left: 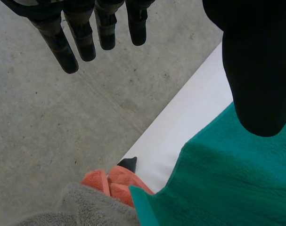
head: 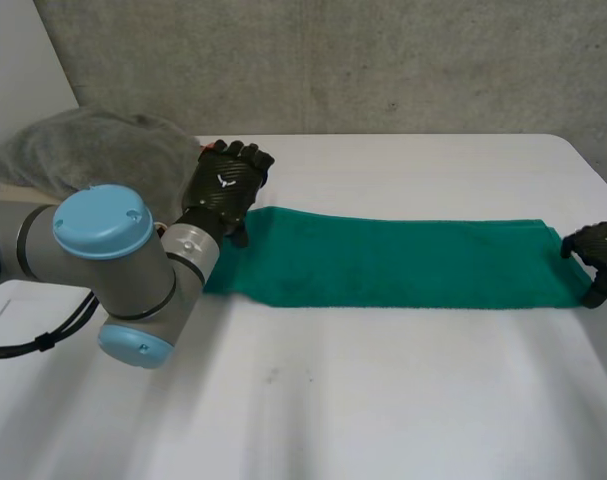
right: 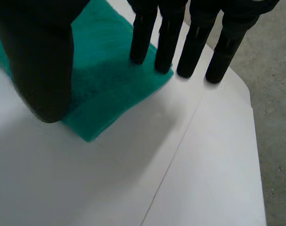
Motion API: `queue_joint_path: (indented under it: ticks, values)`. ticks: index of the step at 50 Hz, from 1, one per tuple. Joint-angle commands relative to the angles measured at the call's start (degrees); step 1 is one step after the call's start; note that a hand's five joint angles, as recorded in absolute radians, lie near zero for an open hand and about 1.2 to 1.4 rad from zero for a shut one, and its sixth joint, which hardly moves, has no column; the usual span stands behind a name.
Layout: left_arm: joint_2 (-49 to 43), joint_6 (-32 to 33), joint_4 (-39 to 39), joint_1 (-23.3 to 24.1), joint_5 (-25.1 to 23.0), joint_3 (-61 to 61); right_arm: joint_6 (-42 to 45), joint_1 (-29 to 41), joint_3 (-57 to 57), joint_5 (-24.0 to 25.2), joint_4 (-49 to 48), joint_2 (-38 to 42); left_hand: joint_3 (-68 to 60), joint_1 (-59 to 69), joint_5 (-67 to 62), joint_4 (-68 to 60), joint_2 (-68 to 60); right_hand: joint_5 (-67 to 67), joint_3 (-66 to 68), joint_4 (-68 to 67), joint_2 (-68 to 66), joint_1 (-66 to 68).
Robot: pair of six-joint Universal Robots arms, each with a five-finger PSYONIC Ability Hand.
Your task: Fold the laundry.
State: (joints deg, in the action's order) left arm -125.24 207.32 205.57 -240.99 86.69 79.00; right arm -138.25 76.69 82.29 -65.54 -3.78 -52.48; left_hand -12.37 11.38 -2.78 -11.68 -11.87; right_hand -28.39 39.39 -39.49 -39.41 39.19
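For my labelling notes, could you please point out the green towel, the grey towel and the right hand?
green towel (head: 403, 262): head view, middle of its top surface.
grey towel (head: 83, 150): head view, top of the heap.
right hand (head: 601, 245): head view, back of the hand.

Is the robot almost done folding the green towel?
Partly. The green towel already looks folded into a long strip on the table. Now the left hand is at one end and the right hand at the other, both open, nothing gripped. The strip is not yet folded shorter, and a grey towel waits nearby.
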Motion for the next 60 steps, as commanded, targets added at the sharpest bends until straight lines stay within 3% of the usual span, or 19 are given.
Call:
queue_joint_path:
  ticks: [1, 7, 18, 23, 30, 35, 42, 45, 46, 47, 53, 56, 60]
  values:
    - [0.53, 0.11, 0.0, 0.0, 0.06, 0.98, 1.4, -1.27, -3.01, -2.39, -1.4, 3.09, 2.37, -1.38, 2.78, 1.68, 1.87, -41.61, 40.61, -40.51, -40.59, 40.81]
    - [3.33, 0.11, 0.0, -0.09, 0.14, 2.73, 4.11, -7.68, -3.01, -8.63, -7.38, -1.02, 2.37, -1.38, 2.78, 1.68, 1.87, -41.61, 40.61, -40.51, -40.59, 40.81]
    - [10.19, -0.95, 0.0, -1.06, -0.03, 7.83, 18.98, -5.86, -4.51, -8.73, -9.41, -4.47, 2.37, -1.38, 2.78, 1.68, 1.87, -41.61, 40.61, -40.51, -40.59, 40.81]
    - [11.86, -3.05, 0.0, -1.41, -0.03, 9.5, 17.23, 10.37, -3.28, -3.65, -10.9, -7.8, 2.37, -1.38, 2.78, 1.68, 1.87, -41.61, 40.61, -40.51, -40.59, 40.81]
    - [12.3, -3.76, 0.09, -1.5, 0.06, 11.61, 17.31, 26.47, -0.11, 2.34, -15.47, -8.16, 2.37, -1.38, 2.78, 1.68, 1.87, -41.61, 40.61, -40.51, -40.59, 40.81]
    - [12.3, -3.76, 0.27, -1.5, 0.06, 13.63, 18.19, 41.05, -0.11, 3.93, -20.12, -2.65, 2.37, -1.38, 2.78, 1.68, 1.87, -41.61, 40.61, -40.51, -40.59, 40.81]
    - [12.22, -3.76, 0.62, -1.41, -0.03, 14.96, 21.44, 48.28, -1.34, 2.88, -20.66, 7.56, 2.37, -1.38, 2.78, 1.68, 1.87, -41.61, 40.61, -40.51, -40.59, 40.81]
    - [12.22, -3.76, 0.62, -1.32, -0.03, 14.96, 20.48, 47.94, -0.47, 1.82, -21.19, 6.61, 2.37, -1.38, 2.78, 1.68, 1.87, -0.95, -0.05, 0.16, 0.07, 0.14]
    - [12.3, -3.76, 0.62, -1.23, -0.03, 14.96, 18.65, 47.94, 0.15, 0.25, -21.27, 5.39, 2.37, -1.38, 2.78, 1.68, 1.87, 21.52, -22.52, 22.62, 22.53, -22.32]
    - [12.3, -3.76, 0.62, -1.23, -0.03, 14.96, 17.33, 47.85, 0.5, -0.81, -21.27, 4.51, 2.37, -1.38, 2.78, 1.68, 1.87, 28.39, -29.39, 29.49, 29.41, -29.19]
    - [12.74, -3.76, 0.62, -0.88, -0.12, 14.34, -1.38, 37.68, 3.66, -7.93, -19.35, -5.95, 2.37, -1.38, 2.78, 1.68, 1.87, 28.39, -29.39, 29.49, 29.41, -29.19]
    - [12.74, -3.76, 0.71, -0.71, -0.12, 13.9, -13.07, 31.78, 6.04, -8.03, -14.87, -10.09, 2.37, -1.38, 2.78, 1.68, 1.87, 28.39, -29.39, 29.49, 29.41, -29.19]
    - [12.66, -3.85, 0.71, -0.27, -0.12, 13.11, -17.32, 27.03, 7.27, -7.32, -6.7, -11.15, 2.37, -1.38, 2.78, 1.68, 1.87, 28.39, -29.39, 29.49, 29.41, -29.19]
